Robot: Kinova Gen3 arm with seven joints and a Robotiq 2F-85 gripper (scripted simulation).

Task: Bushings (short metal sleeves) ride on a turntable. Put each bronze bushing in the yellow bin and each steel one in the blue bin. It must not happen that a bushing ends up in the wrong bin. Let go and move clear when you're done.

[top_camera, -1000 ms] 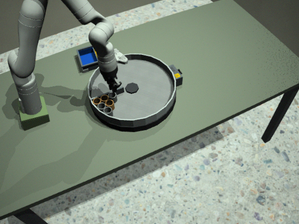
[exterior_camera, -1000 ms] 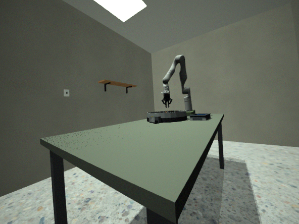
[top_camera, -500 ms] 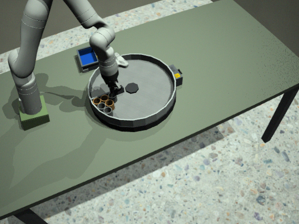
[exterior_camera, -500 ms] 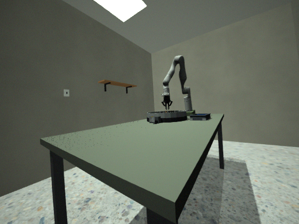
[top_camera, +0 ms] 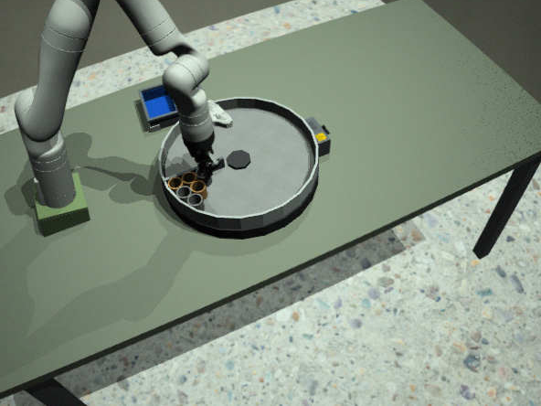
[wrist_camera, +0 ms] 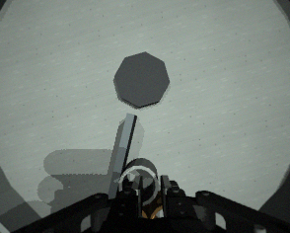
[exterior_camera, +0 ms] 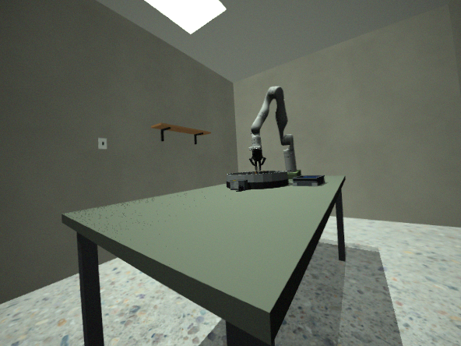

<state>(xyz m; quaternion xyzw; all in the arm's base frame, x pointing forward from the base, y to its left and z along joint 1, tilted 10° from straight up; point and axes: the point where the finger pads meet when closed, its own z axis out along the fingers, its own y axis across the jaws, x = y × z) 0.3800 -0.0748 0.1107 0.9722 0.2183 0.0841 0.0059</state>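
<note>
Three bronze bushings (top_camera: 199,194) (wrist_camera: 156,213), left on turntable (top_camera: 270,187) (exterior_camera: 270,178) (wrist_camera: 222,99); one gripper (top_camera: 206,171) (exterior_camera: 258,170) (wrist_camera: 151,186), fingers narrowly parted; one yellow label (top_camera: 321,136), right, illegible.

Top looks steeply down on the round grey turntable (top_camera: 274,155) (exterior_camera: 269,178) (wrist_camera: 222,99); exterior faces it low, farther off; wrist, closest, shares its dark hub (top_camera: 238,159) (wrist_camera: 141,80) with top.

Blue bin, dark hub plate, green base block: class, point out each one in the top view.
Blue bin (top_camera: 160,105): top view, on its inside floor.
Dark hub plate (top_camera: 238,159) (wrist_camera: 141,80): top and wrist views, on its flat face.
Green base block (top_camera: 66,219): top view, on its front side.
</note>
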